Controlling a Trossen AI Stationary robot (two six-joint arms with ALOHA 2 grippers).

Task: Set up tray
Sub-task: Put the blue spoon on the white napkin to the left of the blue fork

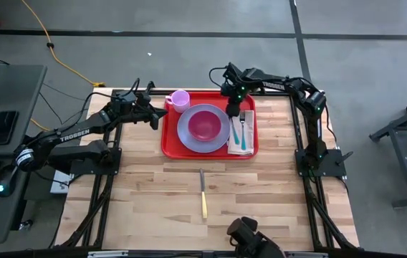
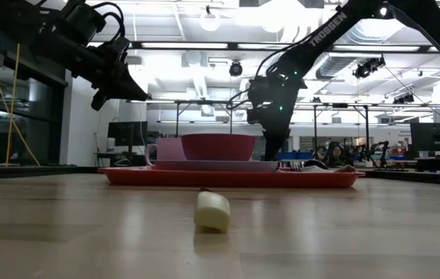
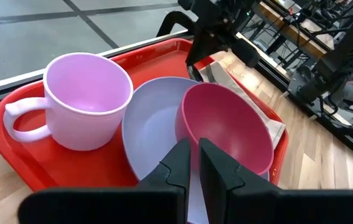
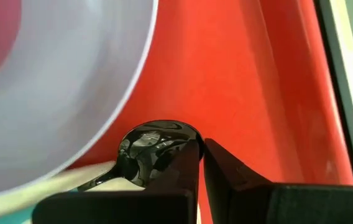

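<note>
The red tray [image 1: 169,148] sits at the table's far middle. It carries a lavender plate [image 1: 188,135] with a magenta bowl [image 1: 204,124] on it, a pink mug [image 1: 180,100] in its far left corner, and a napkin [image 1: 239,145] with a teal-handled fork and a spoon along its right side. My left gripper [image 1: 159,114] is slightly open and hovers raised over the tray's left rim, touching nothing. My right gripper [image 4: 201,152] is shut and low over the tray, just beyond the napkin's far end. The spoon's bowl [image 4: 155,144] lies right beside one of its fingers. My right gripper comes down from above beside the spoon's bowl [image 4: 164,149], which lies on the tray next to the outer side of one finger [image 4: 186,168]. I cannot tell whether the finger touches the spoon.
A knife with a pale yellow handle [image 1: 203,193] lies alone on the bare wood near the table's middle, with its handle end toward the near edge [image 2: 212,211]. Open tabletop surrounds it. The arm bases stand at the table's left and right sides.
</note>
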